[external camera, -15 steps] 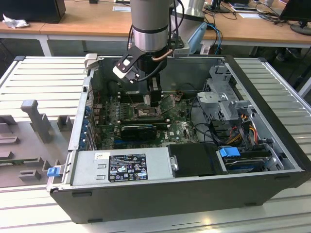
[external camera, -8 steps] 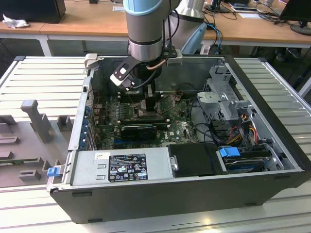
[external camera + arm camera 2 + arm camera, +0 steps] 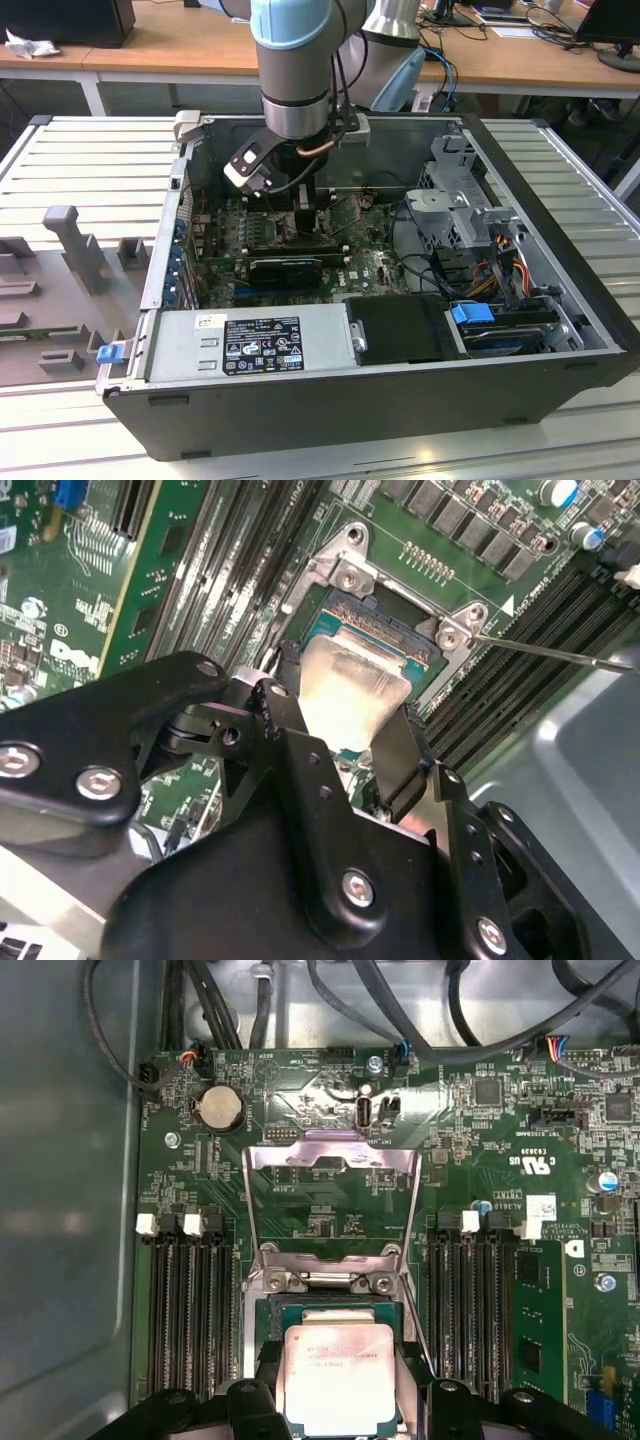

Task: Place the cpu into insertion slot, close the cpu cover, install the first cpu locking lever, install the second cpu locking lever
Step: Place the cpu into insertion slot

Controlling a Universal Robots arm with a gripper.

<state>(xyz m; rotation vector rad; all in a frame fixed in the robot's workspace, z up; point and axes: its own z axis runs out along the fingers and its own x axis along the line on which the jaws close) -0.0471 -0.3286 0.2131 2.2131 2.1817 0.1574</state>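
The black gripper (image 3: 340, 1372) is closed on the cpu (image 3: 340, 1378). In both wrist views its fingers (image 3: 400, 755) press against two opposite edges of the chip, and the silvery top plate shows between them. The cpu sits square over the insertion slot (image 3: 335, 1306), near the middle of the green motherboard (image 3: 500, 1160). I cannot tell whether it is fully seated or hanging just above the contacts.

Just beyond the slot, the cpu cover (image 3: 280, 1152) stands swung open on its hinge, with the board visible through its window. In the second wrist view a thin locking lever (image 3: 560, 655) juts out unlatched from the slot's corner. Long black memory slots (image 3: 190, 1310) flank the socket on both sides, and a coin cell battery (image 3: 222, 1108) lies farther off, toward the board's cabled edge. In the exterior view the arm reaches down into the open computer case (image 3: 400, 400).

The chip looks light, thin and rigid, and its smooth metal top is probably slippery. Its underside and the socket contacts are likely delicate. The safe hold is therefore on the bare side edges, with the chip kept level.
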